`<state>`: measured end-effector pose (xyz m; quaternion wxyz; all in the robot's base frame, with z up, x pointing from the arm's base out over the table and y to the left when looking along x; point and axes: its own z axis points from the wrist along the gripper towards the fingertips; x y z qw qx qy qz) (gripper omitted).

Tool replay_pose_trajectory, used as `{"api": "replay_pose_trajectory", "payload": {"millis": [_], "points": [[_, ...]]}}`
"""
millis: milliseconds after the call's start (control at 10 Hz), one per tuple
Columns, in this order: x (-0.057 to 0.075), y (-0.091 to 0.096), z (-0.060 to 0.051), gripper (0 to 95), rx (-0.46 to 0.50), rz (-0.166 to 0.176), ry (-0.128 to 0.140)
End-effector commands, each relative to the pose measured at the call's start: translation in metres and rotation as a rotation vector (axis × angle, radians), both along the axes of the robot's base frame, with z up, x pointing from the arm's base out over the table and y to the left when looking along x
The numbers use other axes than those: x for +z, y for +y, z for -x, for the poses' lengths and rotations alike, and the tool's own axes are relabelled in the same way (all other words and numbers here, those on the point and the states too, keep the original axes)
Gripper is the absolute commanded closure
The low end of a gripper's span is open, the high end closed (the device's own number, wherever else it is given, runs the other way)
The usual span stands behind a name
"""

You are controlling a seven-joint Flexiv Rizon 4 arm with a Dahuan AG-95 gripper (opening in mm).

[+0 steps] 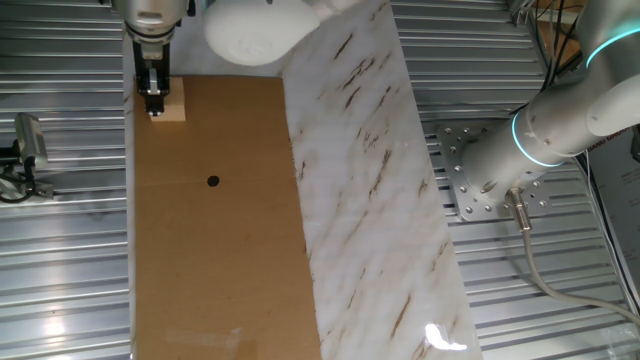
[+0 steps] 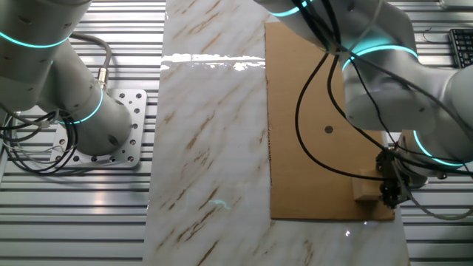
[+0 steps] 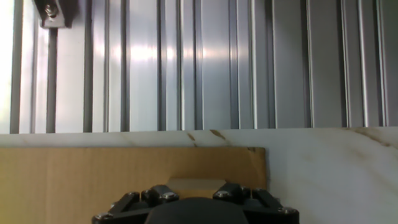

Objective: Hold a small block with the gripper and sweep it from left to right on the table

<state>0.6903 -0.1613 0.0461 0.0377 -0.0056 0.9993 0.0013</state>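
My black gripper meets a pale tan wooden block. The cardboard board is plain brown with one small black dot; the marble strip is white, veined brown.

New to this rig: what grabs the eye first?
The brown cardboard board on top of the white veined marble strip, which lies on ribbed metal. At the board's far corner the end effector stands at a small wooden block; a black dot sits mid-board.
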Motion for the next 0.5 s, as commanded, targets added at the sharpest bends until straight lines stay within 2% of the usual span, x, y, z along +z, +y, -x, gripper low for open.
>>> {"api": "replay_pose_trajectory", "payload": {"millis": [100, 200, 400, 500], "points": [[0.0, 0.003, -0.002, 95.0, -0.032, -0.054, 0.001], [-0.001, 0.006, -0.003, 95.0, -0.03, -0.033, 0.002], [-0.003, 0.011, -0.004, 95.0, -0.036, -0.027, 0.0], [-0.004, 0.015, -0.005, 95.0, -0.04, -0.01, -0.001]]}}
